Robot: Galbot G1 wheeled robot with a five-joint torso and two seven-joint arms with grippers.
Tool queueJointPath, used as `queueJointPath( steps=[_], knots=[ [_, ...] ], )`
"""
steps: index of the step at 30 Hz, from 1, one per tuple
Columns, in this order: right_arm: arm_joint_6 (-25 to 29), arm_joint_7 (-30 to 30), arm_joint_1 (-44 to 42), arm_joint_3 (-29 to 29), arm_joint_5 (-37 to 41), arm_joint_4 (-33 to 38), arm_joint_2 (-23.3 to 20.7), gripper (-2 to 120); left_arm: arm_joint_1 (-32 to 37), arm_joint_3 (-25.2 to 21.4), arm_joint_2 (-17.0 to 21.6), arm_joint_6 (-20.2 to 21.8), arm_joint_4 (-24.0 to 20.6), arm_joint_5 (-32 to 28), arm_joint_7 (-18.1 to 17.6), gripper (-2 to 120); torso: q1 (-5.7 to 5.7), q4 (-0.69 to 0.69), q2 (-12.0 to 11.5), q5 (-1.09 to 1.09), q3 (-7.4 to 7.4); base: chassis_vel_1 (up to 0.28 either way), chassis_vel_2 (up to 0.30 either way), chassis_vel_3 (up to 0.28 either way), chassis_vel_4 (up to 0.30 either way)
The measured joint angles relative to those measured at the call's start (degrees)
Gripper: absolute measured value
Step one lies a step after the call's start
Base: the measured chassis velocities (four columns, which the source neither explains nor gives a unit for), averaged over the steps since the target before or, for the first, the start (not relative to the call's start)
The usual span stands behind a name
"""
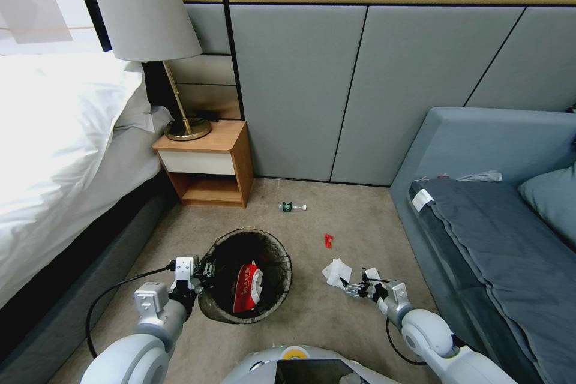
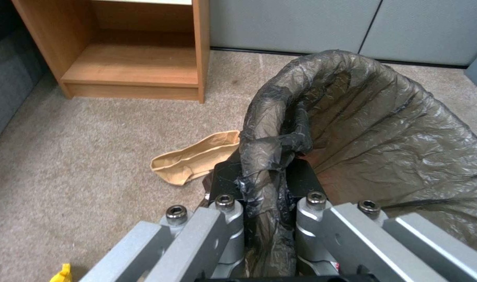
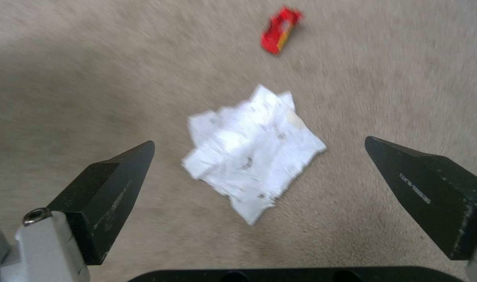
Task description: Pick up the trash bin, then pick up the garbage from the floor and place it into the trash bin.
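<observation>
1. Two claws at work. My left gripper (image 1: 201, 273) was clamped on the rim of the trash bin (image 1: 246, 276), the dark bag liner (image 2: 280, 156) pinched between the jaws. One red-and-white wrapper (image 1: 247, 288) lay inside the bin.
2. My right gripper (image 3: 259, 172) hung spread wide, holding nothing, over the white paper scrap (image 3: 254, 152) on the carpet (image 1: 336, 318).
3. Other litter on the floor: red wrapper (image 1: 327, 240) just beyond the scrap, small bottle (image 1: 291, 207) near the wall, brown paper bag (image 2: 197, 160) beside the bin.
4. Risk, as I judged it: the scrap lay flat, so the fingertips might drag on carpet and close on nothing. The liner might slip from the left grip and tilt the bin.
5. Room: open carpet around the scrap. Sofa (image 1: 480, 216) close on my right, nightstand (image 1: 207, 162) and bed (image 1: 60, 150) on my left.
</observation>
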Motion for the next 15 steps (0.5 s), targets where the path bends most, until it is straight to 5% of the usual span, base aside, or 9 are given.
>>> queueJointPath(
  steps=[15],
  knots=[
    [0.3,0.0,9.1,-4.9,-1.1,-12.4,2.8,100,-0.1,0.1,-0.3,0.1,0.0,1.1,0.8,7,0.0,0.0,0.0,-0.01,0.0,0.0,0.0,0.0,0.0]
  ],
)
